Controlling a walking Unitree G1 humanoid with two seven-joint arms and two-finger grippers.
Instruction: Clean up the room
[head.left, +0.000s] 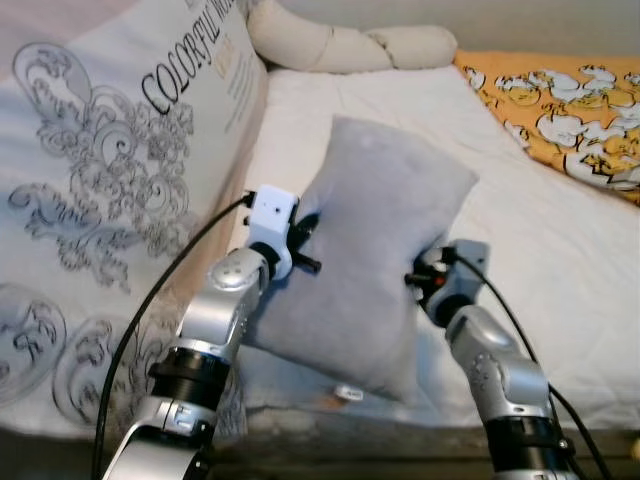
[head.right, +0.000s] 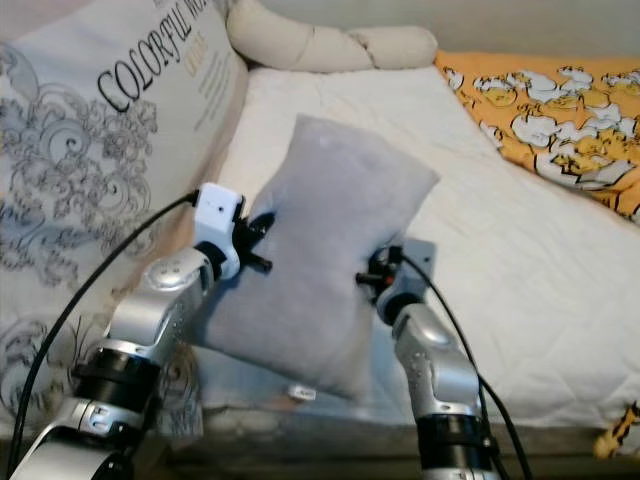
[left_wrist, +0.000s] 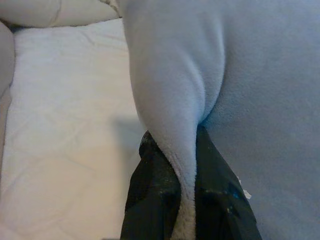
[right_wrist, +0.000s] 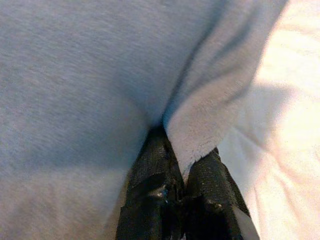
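Left gripper (left_wrist: 186, 200): we have its two black fingers pressed together on a fold of the grey pillow's (head.left: 375, 270) left edge; the pinched fleece bulges out just past the fingertips.

Right gripper (right_wrist: 186, 187): we have it pinching the opposite edge the same way, a ridge of fabric squeezed between the fingers.

Pillow's place: it hangs between our two grippers, tilted, its upper corner leaning away from us and to the right. Its lower corner sits near the front edge of the bed; whether it touches the mattress there we cannot tell.

Beyond the grippers: the white mattress (head.left: 540, 250) stretches away from both of them, bare behind the pillow.

Off the left gripper's outer side: a big printed cushion (head.left: 110, 170) with grey scrollwork and lettering stands just beside our left arm.

Far past both grippers: a cream bolster (head.left: 350, 45) lies along the head of the bed.

Past the right gripper, outward: an orange patterned blanket (head.left: 560, 110) lies well apart from the pillow.

Done so far: we judge the grasp secure on both sides and the pillow in hand.

Left to do: the pillow is not yet set in a tidy resting spot, probably up by the bolster. The blanket also looks unstraightened.
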